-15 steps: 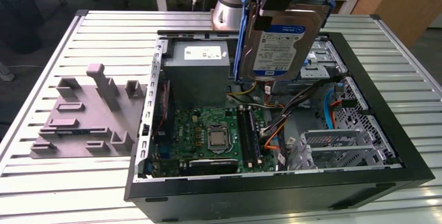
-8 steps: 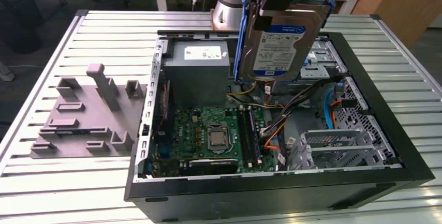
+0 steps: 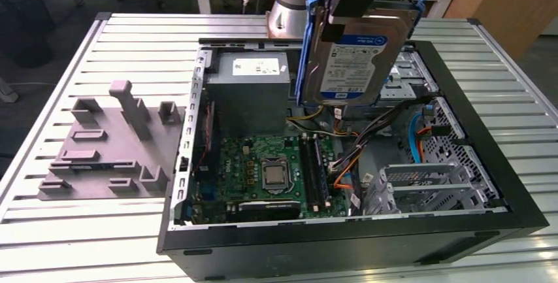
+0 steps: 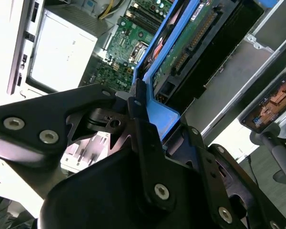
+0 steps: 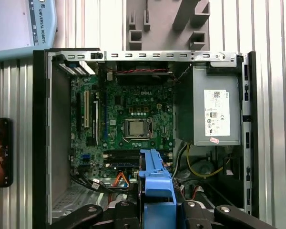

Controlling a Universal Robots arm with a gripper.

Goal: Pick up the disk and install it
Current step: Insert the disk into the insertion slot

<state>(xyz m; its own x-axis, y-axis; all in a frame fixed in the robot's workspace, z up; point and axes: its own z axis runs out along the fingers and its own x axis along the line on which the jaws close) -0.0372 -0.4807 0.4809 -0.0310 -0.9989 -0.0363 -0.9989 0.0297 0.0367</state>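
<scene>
The disk (image 3: 353, 61) hangs on edge above the open computer case (image 3: 488, 165), its white-and-blue label facing the exterior camera and its blue carrier frame along the sides. My gripper (image 3: 342, 18) is shut on the disk's upper end. In the second wrist view the black fingers (image 4: 136, 107) clamp the blue carrier frame (image 4: 164, 117), with the disk's green circuit board (image 4: 190, 43) stretching away beyond them. In the first wrist view the blue carrier frame (image 5: 155, 183) sticks out from my gripper (image 5: 156, 205), above the case's interior.
Inside the case lie a green motherboard (image 3: 270, 165), a grey metal box (image 3: 253, 93) with a white sticker, loose cables (image 3: 349, 165) and a perforated drive cage (image 3: 436, 178). A grey moulded fixture (image 3: 114, 139) sits on the slatted table (image 3: 52, 231) on the exterior view's left. A phone on a stand (image 4: 271, 102) is nearby.
</scene>
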